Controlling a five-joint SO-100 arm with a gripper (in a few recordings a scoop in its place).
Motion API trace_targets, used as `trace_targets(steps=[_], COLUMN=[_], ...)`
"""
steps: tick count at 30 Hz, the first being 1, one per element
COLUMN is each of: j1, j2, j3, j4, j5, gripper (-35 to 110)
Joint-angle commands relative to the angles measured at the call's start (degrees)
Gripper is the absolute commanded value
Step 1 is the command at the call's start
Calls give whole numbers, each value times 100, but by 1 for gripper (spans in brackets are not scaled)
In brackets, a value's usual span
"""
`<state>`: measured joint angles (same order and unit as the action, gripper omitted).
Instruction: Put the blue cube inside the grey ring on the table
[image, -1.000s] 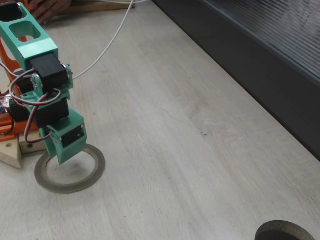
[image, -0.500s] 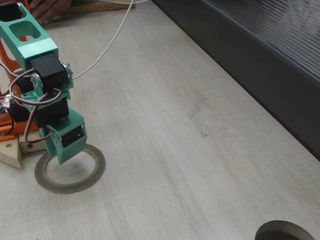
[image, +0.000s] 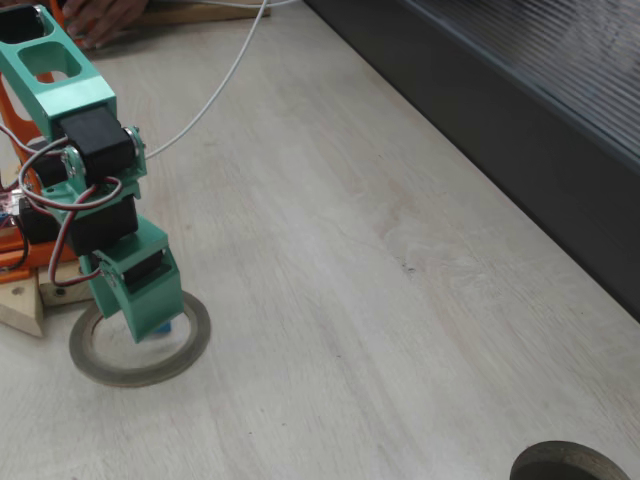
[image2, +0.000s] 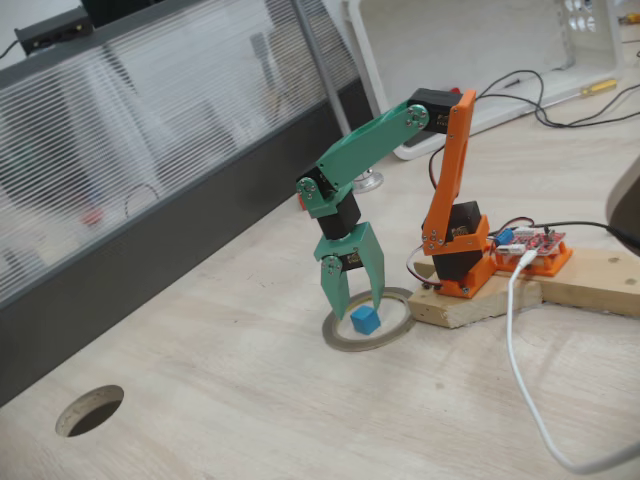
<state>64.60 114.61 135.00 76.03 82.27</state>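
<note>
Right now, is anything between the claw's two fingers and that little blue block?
No. In a fixed view the open gripper stands astride the blue cube, bare gap between, inside the grey ring.

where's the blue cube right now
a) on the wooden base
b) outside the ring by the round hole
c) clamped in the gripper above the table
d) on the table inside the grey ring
d: the blue cube sits on the table within the grey ring, between the open fingers of the gripper.

Matte blue cube (image2: 365, 320), smooth green plastic hand (image2: 355, 298), thin dull grey ring (image2: 340, 340), pale wood-grain table (image2: 250, 400).
</note>
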Motion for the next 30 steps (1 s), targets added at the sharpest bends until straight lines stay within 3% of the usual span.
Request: trace_targets(steps=[1,9,20,25,30], j1=[70,70,62,26,44], j2=[185,220,229,229,229], j3=[88,-9,-1529,-1626,-1626], j4=[105,193,1362,2109,2188], j5=[70,70,70,70,70], gripper=[39,39,39,39,39])
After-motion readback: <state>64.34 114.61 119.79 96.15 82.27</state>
